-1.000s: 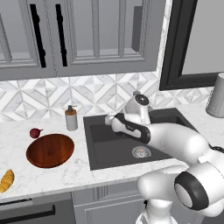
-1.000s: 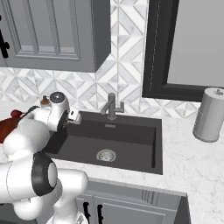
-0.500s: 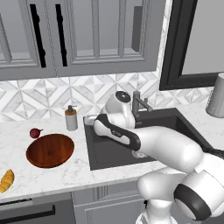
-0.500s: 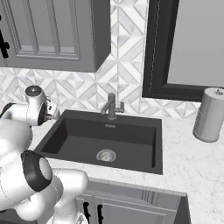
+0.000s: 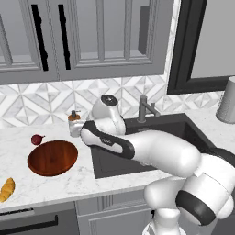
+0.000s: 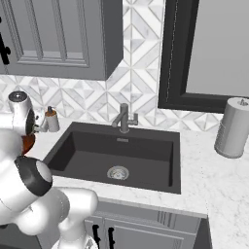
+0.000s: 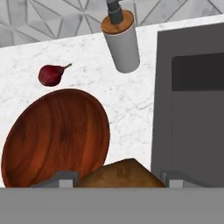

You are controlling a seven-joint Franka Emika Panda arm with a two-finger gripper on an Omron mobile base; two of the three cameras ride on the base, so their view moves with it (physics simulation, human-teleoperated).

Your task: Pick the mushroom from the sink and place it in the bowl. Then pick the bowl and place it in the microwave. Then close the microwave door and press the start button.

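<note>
A tan-brown mushroom (image 7: 120, 174) sits clamped between the two dark tips of the pincer (image 7: 119, 177), seen from the hand camera as a rounded cap rising at the bottom of the frame. Just ahead of the pincer and slightly to its left in that view lies the wide reddish-brown bowl (image 7: 54, 133), empty, resting flat on the white marble surface (image 7: 127, 98). Beyond the bowl's far rim, apart from it, a small dark red onion (image 7: 51, 75) lies on the marble. Farther ahead stands a grey soap bottle (image 7: 123, 40) with a wooden collar and dark pump, near the tiled wall. To the pincer's right in the hand view, the dark grey sink (image 7: 190, 105) drops away from the marble edge.

From the left base camera, the white arm (image 5: 151, 149) reaches across the sink's far-left corner toward the bowl (image 5: 53, 157), with a golden pastry (image 5: 7, 189) near the surface's front edge. From the right base camera, the sink (image 6: 121, 155) with its faucet (image 6: 124, 117) stands clear of the arm, and a paper towel roll (image 6: 234, 127) stands at the far right.
</note>
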